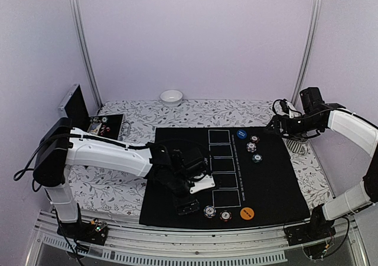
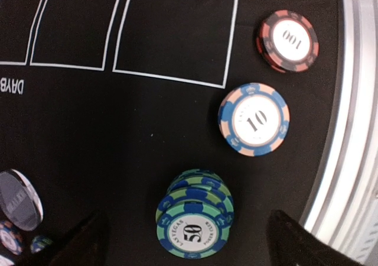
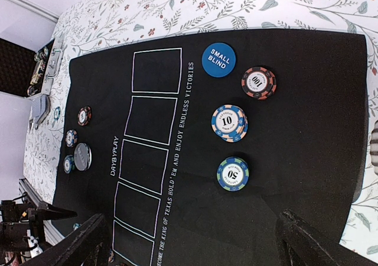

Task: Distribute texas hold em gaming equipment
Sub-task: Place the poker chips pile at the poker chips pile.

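My left gripper [image 2: 186,233] is open, its fingers [image 2: 82,245] standing wide either side of a green 50 chip stack [image 2: 194,221] without touching it. Beside that stack on the black mat [image 2: 118,130] lie a blue 10 chip [image 2: 254,119] and a red 100 chip [image 2: 287,40]. From above, the left gripper [image 1: 188,206] covers the green stack, with the 10 chip [image 1: 209,211], 100 chip [image 1: 225,216] and an orange disc [image 1: 247,213] to its right. My right gripper [image 3: 195,248] is open and holds nothing, hovering over a blue Small Blind disc [image 3: 218,59] and 100 [image 3: 258,83], 10 [image 3: 229,123] and 50 [image 3: 233,174] chips.
A metal rail [image 2: 354,130] runs close to the near chips. A clear disc [image 2: 20,198] lies at the mat's left side with more chips [image 3: 71,138]. An open case [image 1: 106,126] holding chips sits at the back left, a white bowl [image 1: 171,97] at the back.
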You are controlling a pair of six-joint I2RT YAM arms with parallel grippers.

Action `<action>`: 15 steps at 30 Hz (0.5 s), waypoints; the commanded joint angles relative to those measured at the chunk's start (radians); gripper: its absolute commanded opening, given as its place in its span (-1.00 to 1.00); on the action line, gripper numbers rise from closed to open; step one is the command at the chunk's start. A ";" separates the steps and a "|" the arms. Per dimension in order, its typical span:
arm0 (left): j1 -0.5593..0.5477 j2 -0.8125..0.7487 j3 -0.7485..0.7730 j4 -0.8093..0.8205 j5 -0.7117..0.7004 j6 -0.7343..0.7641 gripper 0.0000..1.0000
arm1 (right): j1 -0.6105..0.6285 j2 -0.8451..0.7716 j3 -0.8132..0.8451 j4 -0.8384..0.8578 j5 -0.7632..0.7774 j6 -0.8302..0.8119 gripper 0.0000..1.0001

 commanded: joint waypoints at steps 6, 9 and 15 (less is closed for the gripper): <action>-0.012 -0.025 -0.067 0.059 0.000 -0.015 0.96 | 0.004 -0.027 -0.006 0.004 -0.008 -0.010 0.98; -0.012 -0.007 -0.067 0.073 0.001 -0.017 0.95 | 0.004 -0.026 -0.007 0.004 -0.008 -0.009 0.98; -0.011 0.017 -0.071 0.118 0.037 -0.009 0.51 | 0.005 -0.030 -0.009 0.004 -0.007 -0.009 0.97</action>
